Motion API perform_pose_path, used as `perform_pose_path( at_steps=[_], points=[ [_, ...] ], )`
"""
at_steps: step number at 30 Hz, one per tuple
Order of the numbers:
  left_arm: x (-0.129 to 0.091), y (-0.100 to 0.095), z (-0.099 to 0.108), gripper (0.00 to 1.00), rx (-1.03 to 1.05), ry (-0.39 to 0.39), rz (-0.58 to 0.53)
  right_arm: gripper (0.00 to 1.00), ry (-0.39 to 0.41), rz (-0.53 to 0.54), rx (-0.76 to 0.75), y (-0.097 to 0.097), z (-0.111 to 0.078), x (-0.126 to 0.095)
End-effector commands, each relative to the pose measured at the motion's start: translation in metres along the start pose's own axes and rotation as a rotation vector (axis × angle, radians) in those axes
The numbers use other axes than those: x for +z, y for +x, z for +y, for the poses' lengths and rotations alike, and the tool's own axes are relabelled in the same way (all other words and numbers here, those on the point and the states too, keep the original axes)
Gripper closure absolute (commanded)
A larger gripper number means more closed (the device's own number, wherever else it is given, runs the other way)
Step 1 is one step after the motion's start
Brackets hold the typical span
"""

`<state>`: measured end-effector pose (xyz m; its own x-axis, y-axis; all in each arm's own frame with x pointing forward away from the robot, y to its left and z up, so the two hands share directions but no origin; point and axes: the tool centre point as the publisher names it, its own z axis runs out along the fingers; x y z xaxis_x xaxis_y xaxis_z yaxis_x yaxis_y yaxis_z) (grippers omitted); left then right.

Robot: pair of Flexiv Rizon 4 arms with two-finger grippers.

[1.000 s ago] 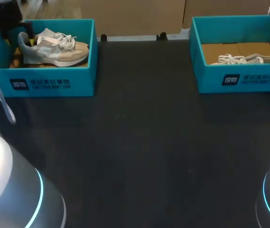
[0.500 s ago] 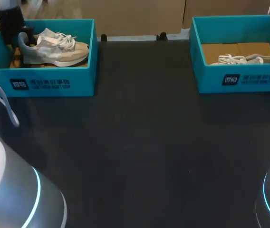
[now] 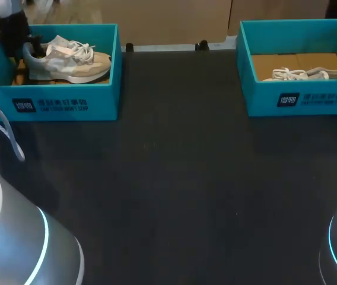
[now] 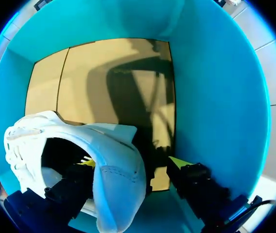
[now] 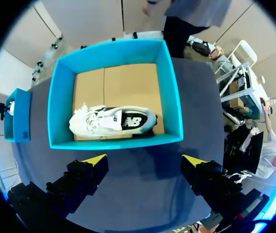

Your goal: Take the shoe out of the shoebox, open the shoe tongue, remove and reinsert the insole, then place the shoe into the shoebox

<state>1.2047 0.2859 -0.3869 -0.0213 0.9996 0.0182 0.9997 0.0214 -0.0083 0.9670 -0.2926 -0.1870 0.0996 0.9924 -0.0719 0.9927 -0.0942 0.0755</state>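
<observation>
A white and grey shoe point(image 3: 67, 59) lies in the teal shoebox point(image 3: 62, 101) at the far left of the table. My left gripper point(image 3: 21, 43) reaches down into this box at the shoe's heel. In the left wrist view my left gripper point(image 4: 133, 162) stands astride the heel of the shoe point(image 4: 113, 145), one finger inside the shoe's opening and the other outside with a gap to the heel, so it is open. My right gripper point(image 5: 145, 162) hangs open and empty high above a second teal shoebox point(image 5: 116, 141), which holds another white shoe point(image 5: 113, 120).
The second shoebox point(image 3: 299, 98) with its shoe point(image 3: 302, 74) sits at the far right. Dark table surface point(image 3: 174, 178) stretches between and in front of the two boxes. The walls of the left box point(image 4: 215, 87) stand close around my left gripper.
My left gripper has shifted slightly at the shoe's heel and its fingers have drawn closer together. The shoe and the right side have not moved.
</observation>
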Motion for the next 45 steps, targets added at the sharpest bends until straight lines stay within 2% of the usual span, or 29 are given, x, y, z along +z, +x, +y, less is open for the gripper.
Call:
perform_pose_path(
  at_steps=[1, 3, 6, 8, 10, 11, 28, 35, 45],
  points=[
    [0.005, 0.003, 0.014, 0.19, -0.003, 0.109, -0.003, 0.0, -0.002, -0.002, 0.001, 0.0, -0.001, 0.0],
    [0.005, 0.003, 0.015, 0.2, -0.004, 0.109, -0.004, 0.0, -0.002, -0.002, 0.001, 0.0, -0.001, 0.0],
    [0.004, 0.004, 0.015, 0.33, -0.002, 0.108, 0.003, 0.0, -0.002, -0.002, 0.001, 0.0, -0.001, 0.0],
    [0.005, 0.004, 0.014, 0.55, 0.004, 0.103, 0.01, 0.0, -0.002, -0.002, 0.001, 0.0, -0.001, 0.0],
    [0.004, 0.004, 0.013, 0.9, 0.007, 0.104, 0.009, 0.0, -0.002, -0.002, 0.001, 0.0, -0.001, 0.0],
    [0.004, 0.004, 0.012, 1.0, 0.013, 0.104, 0.009, 0.0, -0.002, -0.002, 0.001, 0.0, -0.001, 0.0],
    [-0.014, 0.015, 0.002, 1.0, 0.005, 0.113, -0.035, 0.0, -0.002, -0.002, 0.001, 0.0, -0.001, 0.0],
    [-0.045, 0.014, -0.003, 1.0, -0.011, 0.076, -0.068, 0.0, -0.002, -0.002, 0.001, 0.0, -0.001, 0.0],
    [-0.106, 0.009, -0.009, 1.0, -0.033, 0.026, -0.096, 0.0, -0.002, -0.002, 0.001, 0.0, -0.001, 0.0]
  ],
)
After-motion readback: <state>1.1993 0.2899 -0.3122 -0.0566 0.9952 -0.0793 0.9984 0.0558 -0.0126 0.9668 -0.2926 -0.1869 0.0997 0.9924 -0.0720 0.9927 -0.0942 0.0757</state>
